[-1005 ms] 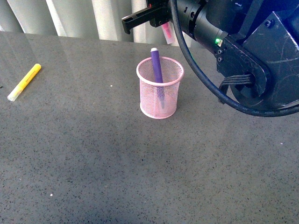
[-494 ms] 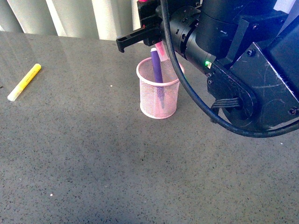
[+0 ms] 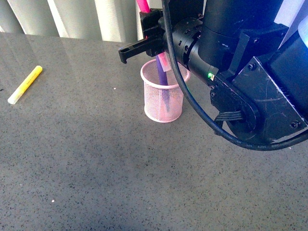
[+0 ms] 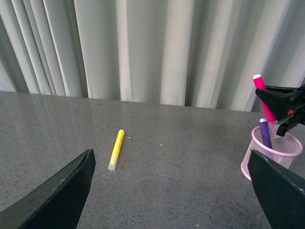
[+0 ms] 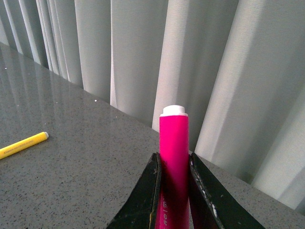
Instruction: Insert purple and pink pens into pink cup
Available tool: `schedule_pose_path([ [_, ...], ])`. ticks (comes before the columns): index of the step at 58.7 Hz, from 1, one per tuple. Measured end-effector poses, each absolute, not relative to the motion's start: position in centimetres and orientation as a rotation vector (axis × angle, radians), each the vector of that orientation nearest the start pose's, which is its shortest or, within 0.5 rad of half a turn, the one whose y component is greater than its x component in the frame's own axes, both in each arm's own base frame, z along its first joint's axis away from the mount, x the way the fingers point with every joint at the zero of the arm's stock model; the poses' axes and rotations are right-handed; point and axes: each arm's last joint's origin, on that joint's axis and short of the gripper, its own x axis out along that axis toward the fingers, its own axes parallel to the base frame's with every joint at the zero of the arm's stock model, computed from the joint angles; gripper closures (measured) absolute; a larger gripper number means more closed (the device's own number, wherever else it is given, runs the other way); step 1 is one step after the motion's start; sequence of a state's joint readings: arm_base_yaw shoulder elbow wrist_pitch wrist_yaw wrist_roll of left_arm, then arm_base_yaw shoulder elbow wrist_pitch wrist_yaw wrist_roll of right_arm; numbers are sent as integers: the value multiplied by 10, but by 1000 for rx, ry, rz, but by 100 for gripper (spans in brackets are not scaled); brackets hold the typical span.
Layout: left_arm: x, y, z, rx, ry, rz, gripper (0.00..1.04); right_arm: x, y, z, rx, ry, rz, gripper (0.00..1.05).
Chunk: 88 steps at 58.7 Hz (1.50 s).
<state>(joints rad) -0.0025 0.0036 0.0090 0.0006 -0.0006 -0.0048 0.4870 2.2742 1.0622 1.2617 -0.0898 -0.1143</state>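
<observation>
The pink cup stands upright on the grey table, with the purple pen leaning inside it. My right gripper hangs just above the cup's rim, shut on the pink pen. That pen is held nearly upright, and its lower end dips toward the cup's mouth beside the purple pen. The right wrist view shows both fingers clamped on the pink pen. In the left wrist view the cup is at the far right and my left gripper is open, holding nothing.
A yellow marker lies on the table far left of the cup, also seen as the yellow marker. Pale curtains hang behind the table's back edge. The right arm's bulk fills the upper right.
The right gripper has carried the pink pen left and down, from behind the cup to over its mouth. The cup, purple pen and yellow marker have not moved.
</observation>
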Motion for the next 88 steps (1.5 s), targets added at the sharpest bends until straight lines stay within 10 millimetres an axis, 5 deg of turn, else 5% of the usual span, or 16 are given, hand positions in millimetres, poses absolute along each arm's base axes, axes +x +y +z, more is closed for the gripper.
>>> schedule_pose_path([
  [12, 97, 0, 166, -5, -6, -2, 7, 374, 202, 93, -95, -33, 575, 93],
  [28, 97, 0, 166, -5, -6, -2, 7, 365, 188, 86, -69, 36, 558, 45],
  [41, 97, 0, 166, -5, -6, -2, 7, 359, 152, 127, -9, 2, 438, 5],
  [52, 97, 0, 166, -4, -6, -2, 7, 335, 100, 143, 54, 137, 179, 7],
  [60, 97, 0, 166, -4, -6, -2, 7, 283, 42, 158, 43, 276, -142, 7],
  [69, 97, 0, 166, -4, -6, -3, 7, 267, 33, 168, 53, 247, -154, 8],
  [76, 97, 0, 166, -5, -7, 1, 7, 252, 30, 156, 26, 90, 7, 27],
  [88, 97, 0, 166, -5, -7, 0, 7, 213, 15, 161, 3, 13, -2, 70],
])
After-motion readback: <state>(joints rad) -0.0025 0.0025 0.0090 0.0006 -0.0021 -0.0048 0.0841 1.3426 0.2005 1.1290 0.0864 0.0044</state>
